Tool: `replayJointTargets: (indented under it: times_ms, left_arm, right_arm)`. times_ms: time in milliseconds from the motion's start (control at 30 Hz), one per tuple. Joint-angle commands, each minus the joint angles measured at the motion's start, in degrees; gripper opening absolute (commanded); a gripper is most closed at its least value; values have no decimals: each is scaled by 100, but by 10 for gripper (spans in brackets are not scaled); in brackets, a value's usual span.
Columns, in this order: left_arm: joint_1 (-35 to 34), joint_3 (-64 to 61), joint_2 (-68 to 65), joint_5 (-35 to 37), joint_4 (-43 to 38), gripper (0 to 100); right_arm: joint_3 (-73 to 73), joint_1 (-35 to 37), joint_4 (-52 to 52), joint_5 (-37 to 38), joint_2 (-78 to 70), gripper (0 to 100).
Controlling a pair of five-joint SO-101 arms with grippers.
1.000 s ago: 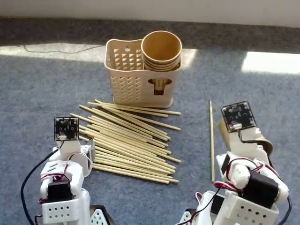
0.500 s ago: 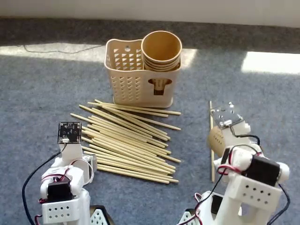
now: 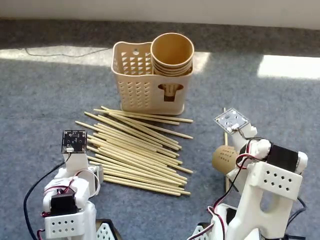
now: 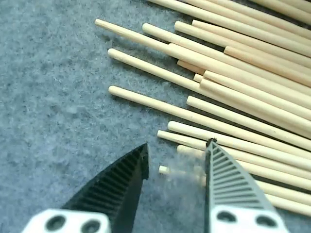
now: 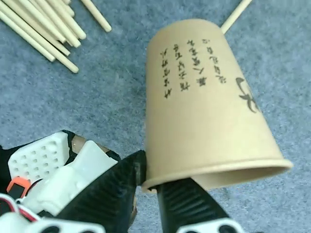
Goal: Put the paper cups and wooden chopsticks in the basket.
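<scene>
A cream slotted basket [image 3: 131, 80] stands at the back with a stack of paper cups [image 3: 172, 50] in its right compartment. Many wooden chopsticks [image 3: 135, 150] lie in a loose pile in front of it. One single chopstick [image 3: 225, 142] lies apart at the right. My right gripper [image 5: 150, 177] is shut on the rim of a brown paper cup [image 5: 204, 107]. That cup [image 3: 224, 159] hangs tilted above the carpet, right of the pile. My left gripper [image 4: 175, 165] is open, low over the left ends of the pile's chopsticks [image 4: 233, 92].
Blue-grey carpet [image 3: 55, 90] covers the floor. A thin cable [image 3: 50, 52] lies at the back left. Bare carpet lies left of the basket and between the pile and the right arm [image 3: 270, 180].
The right arm has lowered the tilted paper cup a little and moved it slightly left toward the pile. The left arm shifted slightly nearer early on, then stayed still.
</scene>
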State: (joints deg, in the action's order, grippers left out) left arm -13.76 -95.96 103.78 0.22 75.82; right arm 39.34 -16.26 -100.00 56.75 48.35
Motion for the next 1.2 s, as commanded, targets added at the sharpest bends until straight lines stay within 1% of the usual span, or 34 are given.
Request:
replayJointTargets:
  times_ms: [0, 700, 800, 867, 967, 1033, 1167]
  left_arm:
    - [66, -119, 66, 53, 26, 193]
    - [66, -119, 66, 53, 26, 193]
    - [101, -119, 66, 53, 26, 193]
    - [92, -119, 66, 53, 26, 193]
    - [92, -119, 66, 53, 26, 193]
    - [92, -119, 66, 53, 26, 193]
    - [92, -119, 66, 53, 26, 193]
  right_arm:
    - [-92, 48, -92, 79, -22, 9]
    - [-40, 31, -92, 70, 22, 9]
    - [136, 92, -84, 79, 13, 9]
    - [189, 268, -84, 62, -13, 9]
    - [163, 391, -84, 18, 31, 9]
    - [119, 374, -84, -176, 31, 9]
    - [-338, 374, -92, -237, 31, 9]
